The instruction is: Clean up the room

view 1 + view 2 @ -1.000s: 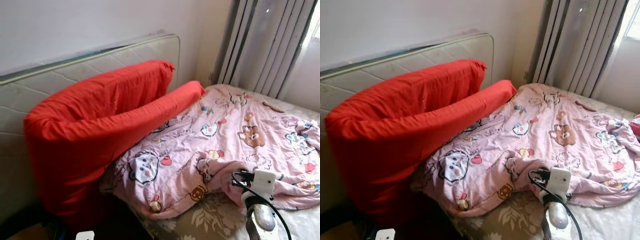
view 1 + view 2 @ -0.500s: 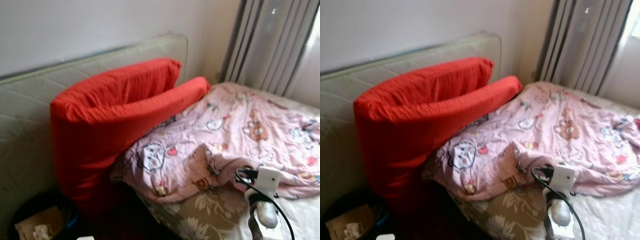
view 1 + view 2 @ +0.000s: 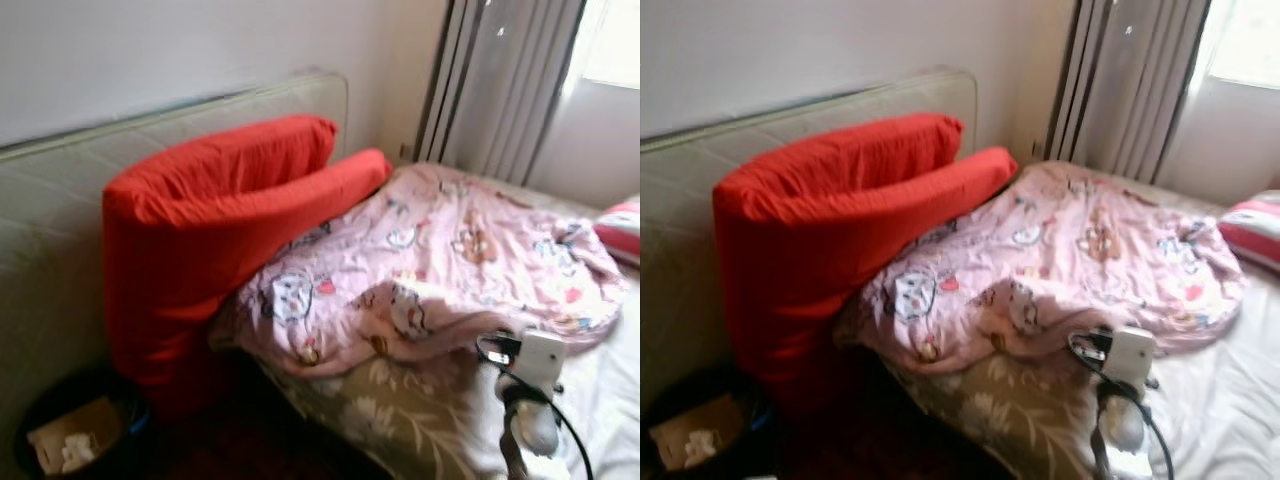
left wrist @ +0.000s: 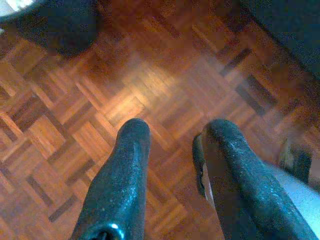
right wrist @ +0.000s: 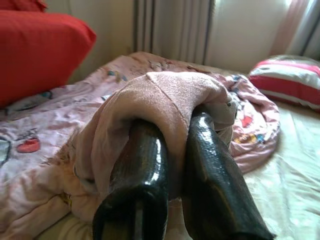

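The pink blanket (image 3: pixel 440 270) lies crumpled across the bed (image 3: pixel 1230 400), and a fold of its near edge is pinched between the closed fingers of the right gripper (image 5: pixel 172 145), the fabric draped over both fingertips. Compared with a second ago the near edge has been drawn up and bunched into a raised fold, where before it lay flatter beside the right arm; the camera has also swung, so a striped pillow (image 3: pixel 1252 232) now shows at the far right and a dark bin (image 3: pixel 75 440) at the lower left. The blanket's long axis runs from the red cushion (image 3: pixel 210 225) toward the striped pillow, its bunched corner pointing at the gripper. The red cushion leans upright against the padded headboard (image 3: pixel 60 230), touching the blanket's far end. Grey curtains (image 3: pixel 500 80) hang behind. The left gripper (image 4: pixel 172 145) hangs over parquet floor (image 4: pixel 150 80), its fingers parted and holding nothing.
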Available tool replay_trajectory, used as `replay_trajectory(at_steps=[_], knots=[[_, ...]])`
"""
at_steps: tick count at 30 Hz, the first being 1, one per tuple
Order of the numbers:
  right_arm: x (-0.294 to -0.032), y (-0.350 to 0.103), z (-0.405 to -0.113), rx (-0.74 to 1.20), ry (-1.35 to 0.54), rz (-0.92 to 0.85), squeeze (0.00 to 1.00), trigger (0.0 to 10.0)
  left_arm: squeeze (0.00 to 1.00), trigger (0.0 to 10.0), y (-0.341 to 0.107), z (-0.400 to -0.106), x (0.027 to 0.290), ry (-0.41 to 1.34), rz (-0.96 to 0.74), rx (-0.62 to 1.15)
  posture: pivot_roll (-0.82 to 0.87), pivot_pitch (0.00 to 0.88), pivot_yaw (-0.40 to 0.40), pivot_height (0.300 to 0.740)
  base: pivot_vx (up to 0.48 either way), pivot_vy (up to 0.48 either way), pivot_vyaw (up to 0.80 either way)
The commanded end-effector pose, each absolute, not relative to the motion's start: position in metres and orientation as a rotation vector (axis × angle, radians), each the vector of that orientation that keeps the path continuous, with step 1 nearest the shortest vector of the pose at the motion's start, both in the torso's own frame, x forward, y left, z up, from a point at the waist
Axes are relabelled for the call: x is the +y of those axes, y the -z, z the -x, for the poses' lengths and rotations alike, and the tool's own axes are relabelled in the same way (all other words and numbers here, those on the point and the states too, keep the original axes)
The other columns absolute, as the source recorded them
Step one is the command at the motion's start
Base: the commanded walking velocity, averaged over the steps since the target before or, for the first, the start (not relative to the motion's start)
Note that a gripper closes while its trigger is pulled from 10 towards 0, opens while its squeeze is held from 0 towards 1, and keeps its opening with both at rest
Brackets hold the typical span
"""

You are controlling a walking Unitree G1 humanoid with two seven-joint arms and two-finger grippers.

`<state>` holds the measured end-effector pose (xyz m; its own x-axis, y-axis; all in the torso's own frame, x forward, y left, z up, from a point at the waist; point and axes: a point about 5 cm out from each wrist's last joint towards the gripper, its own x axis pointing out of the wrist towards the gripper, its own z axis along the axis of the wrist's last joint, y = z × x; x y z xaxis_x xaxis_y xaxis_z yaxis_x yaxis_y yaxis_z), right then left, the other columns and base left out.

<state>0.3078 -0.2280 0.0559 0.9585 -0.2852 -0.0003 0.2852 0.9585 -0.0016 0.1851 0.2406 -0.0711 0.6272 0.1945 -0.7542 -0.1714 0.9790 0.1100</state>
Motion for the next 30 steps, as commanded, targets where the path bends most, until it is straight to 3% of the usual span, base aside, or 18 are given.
replay_trajectory(at_steps=[1, 8, 20, 30], knots=[[-0.231, -0.066, -0.312, -0.052, 0.298, 0.023, 0.00, 10.0, 0.00, 10.0, 0.073, -0.185, 0.236, -0.210, -0.015, 0.884, 0.00, 0.000, -0.018, 0.740, -0.259, 0.000, 0.00], [-0.223, -0.079, -0.318, -0.123, 0.266, 0.061, 0.00, 10.0, 0.00, 10.0, 0.071, -0.191, 0.233, -0.206, -0.015, 0.875, 0.00, 0.000, -0.018, 0.740, -0.259, 0.000, 0.00], [-0.227, -0.108, -0.325, -0.261, 0.309, 0.115, 0.00, 10.0, 0.00, 10.0, 0.077, -0.172, 0.244, -0.218, -0.015, 0.912, -0.01, 0.000, -0.019, 0.740, -0.259, 0.000, 0.00], [-0.235, -0.106, -0.320, -0.252, 0.369, 0.144, 0.00, 10.0, 0.00, 10.0, 0.074, -0.177, 0.247, -0.210, -0.022, 0.912, -0.01, 0.000, -0.020, 0.740, 0.000, 0.000, 0.00]])
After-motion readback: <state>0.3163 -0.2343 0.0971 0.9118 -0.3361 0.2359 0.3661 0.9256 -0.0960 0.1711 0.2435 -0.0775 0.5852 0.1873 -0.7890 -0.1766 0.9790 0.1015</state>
